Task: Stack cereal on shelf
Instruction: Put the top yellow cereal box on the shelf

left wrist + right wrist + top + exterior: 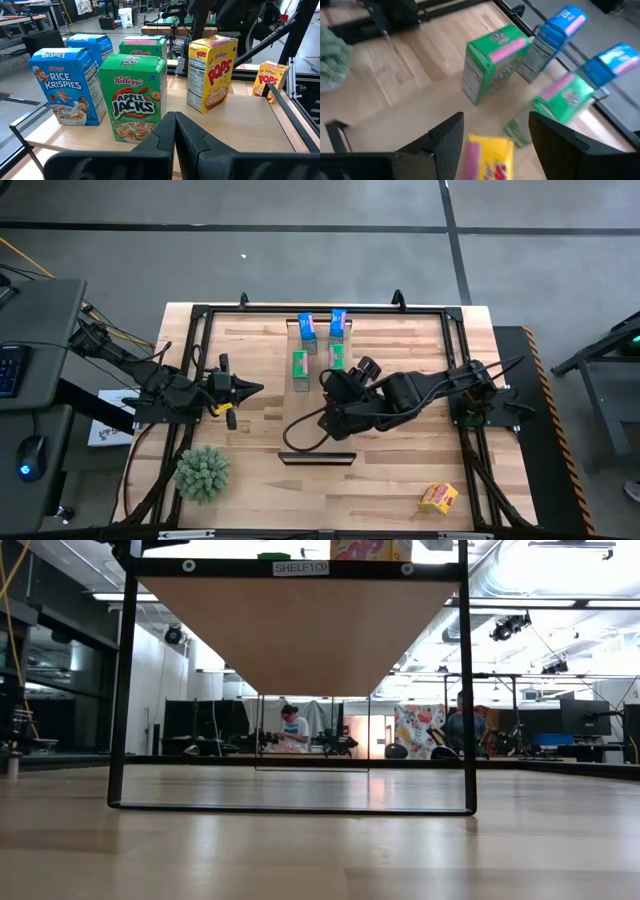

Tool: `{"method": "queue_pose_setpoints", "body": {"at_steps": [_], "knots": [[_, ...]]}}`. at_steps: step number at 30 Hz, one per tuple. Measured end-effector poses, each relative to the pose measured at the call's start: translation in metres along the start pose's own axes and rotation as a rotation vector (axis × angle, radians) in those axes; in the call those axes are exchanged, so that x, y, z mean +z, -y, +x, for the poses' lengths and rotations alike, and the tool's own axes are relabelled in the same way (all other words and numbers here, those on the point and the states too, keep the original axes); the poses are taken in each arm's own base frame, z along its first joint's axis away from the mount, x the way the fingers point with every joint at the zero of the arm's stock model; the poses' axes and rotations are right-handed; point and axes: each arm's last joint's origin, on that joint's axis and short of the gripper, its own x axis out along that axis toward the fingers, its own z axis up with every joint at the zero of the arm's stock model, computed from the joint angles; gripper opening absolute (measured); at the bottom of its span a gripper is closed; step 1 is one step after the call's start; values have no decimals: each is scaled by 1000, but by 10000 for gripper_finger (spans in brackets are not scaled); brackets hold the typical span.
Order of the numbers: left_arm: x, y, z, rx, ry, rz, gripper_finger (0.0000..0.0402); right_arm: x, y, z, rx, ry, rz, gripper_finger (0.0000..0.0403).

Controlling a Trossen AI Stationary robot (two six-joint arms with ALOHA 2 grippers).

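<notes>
Right end effector (492, 137) released over yellow box (489, 157), two blue (307, 330), two green (299, 367) upright (second yellow (438, 498) apart)

Shelf (365, 335) sits at the far middle of the table (260, 430), inside the frame (200, 315). On it, four cereal boxes stand upright in two rows: two boxes (307, 330) (338, 324) at the back, two more (300, 368) (336, 357) directly in front of them. A fifth box (489, 159) stands in front of the front pair's right box, below the open fingers of the right gripper (492, 145). A sixth box (438, 498) lies apart at the table's near right corner. Plant (203, 472) sits at near left. Left gripper (255, 389) waits left of the shelf.
</notes>
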Motion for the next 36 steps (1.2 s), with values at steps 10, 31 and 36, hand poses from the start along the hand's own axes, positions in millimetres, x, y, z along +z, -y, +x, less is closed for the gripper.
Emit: {"method": "queue_pose_setpoints", "body": {"at_steps": [10,31,36], "knots": [[-3,0,0,3,-25,-3,0,-19,5,-33,-64,23,-119,217],[-4,0,0,-12,-32,-25,0,-129,93,-24,-124,77,304,17],[-4,0,0,-11,-31,-26,0,-170,75,15,52,153,401,3]]}}
